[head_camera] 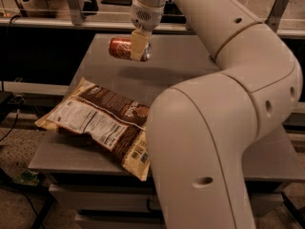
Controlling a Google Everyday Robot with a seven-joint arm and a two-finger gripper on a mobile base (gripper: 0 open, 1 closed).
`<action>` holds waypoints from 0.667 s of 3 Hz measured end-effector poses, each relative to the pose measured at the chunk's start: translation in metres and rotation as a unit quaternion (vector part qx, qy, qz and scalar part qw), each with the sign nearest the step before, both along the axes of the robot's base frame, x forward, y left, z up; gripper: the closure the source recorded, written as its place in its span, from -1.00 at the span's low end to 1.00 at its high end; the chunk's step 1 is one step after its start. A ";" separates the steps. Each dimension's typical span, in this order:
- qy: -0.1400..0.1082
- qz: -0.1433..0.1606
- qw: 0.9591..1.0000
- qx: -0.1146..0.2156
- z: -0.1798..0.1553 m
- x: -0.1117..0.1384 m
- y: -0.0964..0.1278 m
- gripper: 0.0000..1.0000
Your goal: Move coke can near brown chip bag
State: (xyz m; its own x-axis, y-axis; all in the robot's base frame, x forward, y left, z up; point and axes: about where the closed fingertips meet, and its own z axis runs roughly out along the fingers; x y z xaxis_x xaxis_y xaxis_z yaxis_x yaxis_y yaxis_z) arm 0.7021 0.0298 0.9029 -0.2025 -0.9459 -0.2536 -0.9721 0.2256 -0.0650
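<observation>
From the one camera view I have, the gripper [138, 47] hangs over the far part of the grey table [190, 56], its jaws clenched near the right end of the coke can [119, 48]. The can is held on its side and clear of the surface, with its shadow on the tabletop just below. The brown chip bag [102, 123] lies flat on the near left of the table, its left corner hanging past the edge, well apart from the can. The arm's big elbow [214, 142] hides the table to the right of the bag, so I would aim for the bare strip just beyond the bag's far edge, which I can see. I'd bring the can toward the bag and down, staying off the crinkled foil. Since the can is sideways it may roll, so I'd let go only once it rests on the table.
</observation>
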 end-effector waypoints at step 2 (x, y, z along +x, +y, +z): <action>0.030 0.086 0.996 -0.023 -0.024 -0.056 -0.009 1.00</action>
